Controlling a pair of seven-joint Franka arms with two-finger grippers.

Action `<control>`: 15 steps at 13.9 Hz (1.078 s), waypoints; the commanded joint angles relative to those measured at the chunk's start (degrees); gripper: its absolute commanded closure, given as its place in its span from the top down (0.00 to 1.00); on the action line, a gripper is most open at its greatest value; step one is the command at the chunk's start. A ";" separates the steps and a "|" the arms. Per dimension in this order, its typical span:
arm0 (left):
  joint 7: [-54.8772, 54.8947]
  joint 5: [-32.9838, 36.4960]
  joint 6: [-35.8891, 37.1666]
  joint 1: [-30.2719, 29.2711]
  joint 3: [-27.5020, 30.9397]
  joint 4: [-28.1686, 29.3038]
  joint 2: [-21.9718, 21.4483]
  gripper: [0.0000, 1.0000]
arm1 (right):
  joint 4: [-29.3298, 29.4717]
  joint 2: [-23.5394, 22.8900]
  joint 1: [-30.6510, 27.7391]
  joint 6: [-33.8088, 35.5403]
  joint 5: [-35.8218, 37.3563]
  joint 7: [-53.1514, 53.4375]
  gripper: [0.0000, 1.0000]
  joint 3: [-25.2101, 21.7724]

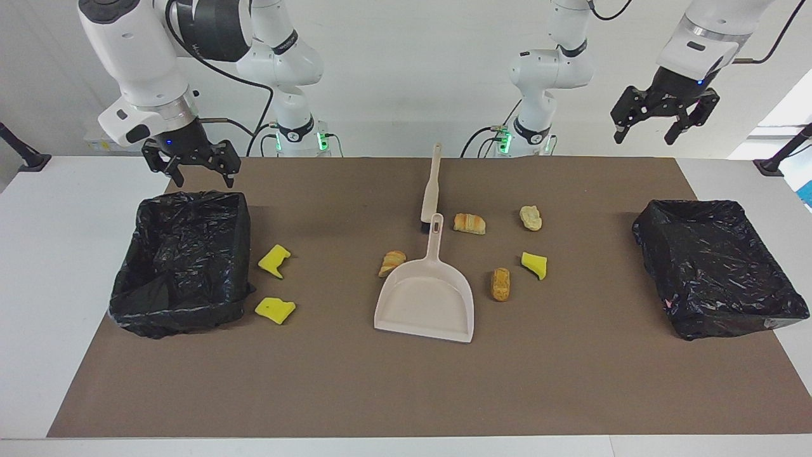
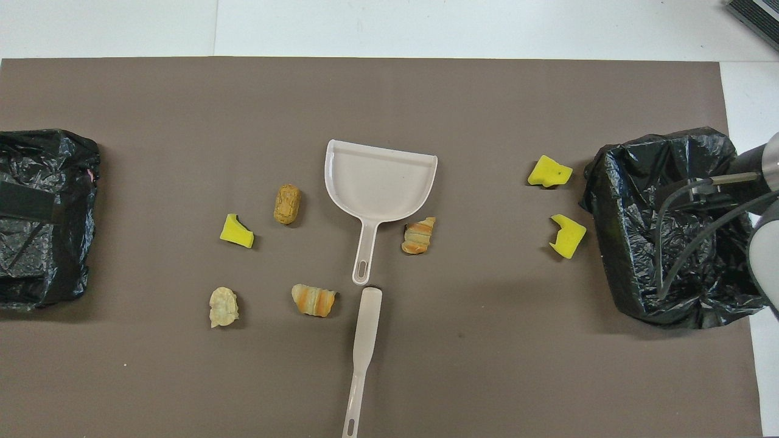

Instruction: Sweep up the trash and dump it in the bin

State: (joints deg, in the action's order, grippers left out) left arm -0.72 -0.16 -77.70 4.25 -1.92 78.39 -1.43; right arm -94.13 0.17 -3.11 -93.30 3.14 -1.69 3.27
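Several trash scraps lie on the brown mat: yellow sponge pieces (image 1: 275,260) (image 1: 275,310) (image 1: 534,264) and bread-like lumps (image 1: 469,223) (image 1: 531,218) (image 1: 392,263) (image 1: 500,284). The beige dustpan (image 1: 428,298) lies mid-mat, its handle pointing at the robots. The beige brush (image 1: 432,187) lies in line with that handle, nearer to the robots. One black-lined bin (image 1: 177,314) stands at the right arm's end, another (image 1: 729,317) at the left arm's end. My right gripper (image 1: 196,174) hangs open over the first bin's rim. High over the left arm's end, my left gripper (image 1: 646,136) is open and holds nothing.
The brown mat (image 2: 487,377) covers most of the white table. In the overhead view two sponge pieces (image 2: 550,172) (image 2: 567,235) lie beside the bin (image 2: 681,307) at the right arm's end. The right arm and its cable (image 2: 761,182) hang over that bin.
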 commanded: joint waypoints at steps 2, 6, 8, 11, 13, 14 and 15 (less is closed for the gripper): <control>0.10 -0.28 1.50 0.32 0.08 -1.57 0.29 1.00 | -0.35 0.62 -1.02 0.23 -5.69 0.02 1.00 -0.28; -0.07 -0.63 1.32 0.85 -0.01 -0.96 -0.06 1.00 | -0.35 0.53 -1.02 0.05 -5.42 0.19 1.00 -0.37; -0.16 -0.63 1.41 0.24 -0.01 -0.96 -0.15 1.00 | -0.35 0.53 -1.02 0.05 -5.42 0.19 1.00 -0.37; -0.42 -0.63 1.41 0.24 -0.01 -0.34 -0.50 1.00 | -0.35 0.53 -0.93 -0.04 -5.34 0.19 1.00 -0.29; -0.60 -0.72 1.24 0.50 -0.01 -0.17 -0.59 1.00 | -0.35 0.53 -0.93 -0.04 -5.42 0.28 1.00 -0.29; -0.60 -0.72 1.15 0.59 -0.01 0.18 -0.76 1.00 | -0.26 0.53 -0.93 -0.04 -5.42 0.20 1.00 -0.29; -0.60 -0.72 1.32 0.50 -0.01 0.62 -1.11 1.00 | -0.35 0.53 -0.93 -0.04 -5.42 0.19 1.00 -0.29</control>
State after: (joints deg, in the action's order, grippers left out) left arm -0.74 -0.16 -77.48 4.38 -2.27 78.26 -1.47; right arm -94.13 0.17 -3.44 -93.30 -0.98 -1.65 2.73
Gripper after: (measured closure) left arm 0.000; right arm 0.000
